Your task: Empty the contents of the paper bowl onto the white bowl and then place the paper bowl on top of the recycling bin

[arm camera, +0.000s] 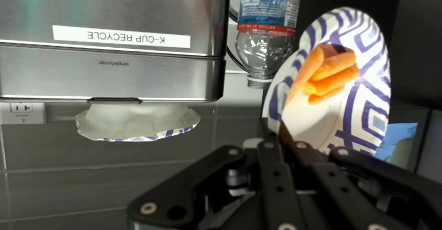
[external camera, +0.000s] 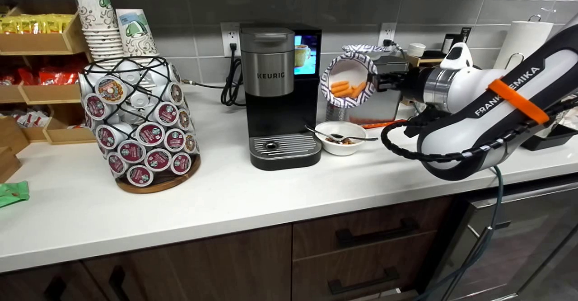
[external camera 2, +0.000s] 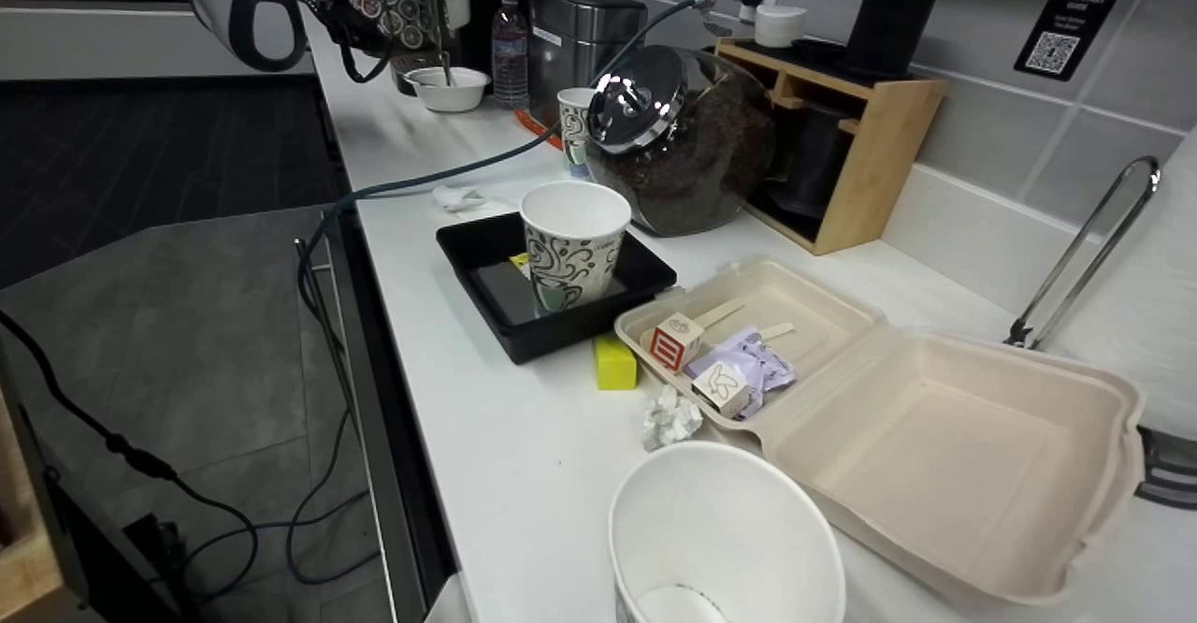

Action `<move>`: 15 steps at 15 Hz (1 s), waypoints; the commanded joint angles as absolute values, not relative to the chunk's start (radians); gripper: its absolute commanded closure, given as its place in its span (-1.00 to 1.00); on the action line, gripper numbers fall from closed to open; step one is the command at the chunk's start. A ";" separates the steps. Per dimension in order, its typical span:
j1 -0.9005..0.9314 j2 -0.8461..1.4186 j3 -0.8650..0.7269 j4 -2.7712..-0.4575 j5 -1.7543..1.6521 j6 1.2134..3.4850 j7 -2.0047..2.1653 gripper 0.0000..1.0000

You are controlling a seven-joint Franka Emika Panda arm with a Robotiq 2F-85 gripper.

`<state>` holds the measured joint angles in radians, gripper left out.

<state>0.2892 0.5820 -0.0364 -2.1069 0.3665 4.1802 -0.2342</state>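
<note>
My gripper (external camera: 375,82) is shut on the rim of the patterned paper bowl (external camera: 347,71) and holds it in the air, tipped on its side. Several orange carrots (external camera: 344,89) rest against its lower inner wall; they also show in the wrist view (arm camera: 329,72). The plain white bowl (external camera: 337,150) stands upright on the counter below the held bowl, with two metal utensils and some brown food in it. It also shows in an exterior view (external camera 2: 453,96). The steel recycling bin (arm camera: 121,78), labelled K-CUP RECYCLE, stands behind; another patterned bowl (arm camera: 136,123) sits on its top.
A Keurig coffee machine (external camera: 270,111) stands close beside the white bowl. A water bottle (external camera 2: 510,54) stands by the bin. A pod rack (external camera: 149,134), a glass jar (external camera 2: 697,151), a black tray (external camera 2: 486,297) and a teal cable (external camera 2: 411,180) are on the counter.
</note>
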 commanded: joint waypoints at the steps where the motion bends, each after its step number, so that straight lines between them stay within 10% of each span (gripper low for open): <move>1: 0.288 0.619 -0.035 -2.081 0.385 4.243 -0.293 0.98; 15: 0.161 0.468 0.079 -2.216 0.213 4.040 -0.007 0.98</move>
<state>0.2174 0.5581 0.0324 -2.1236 0.2985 4.1231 -0.1287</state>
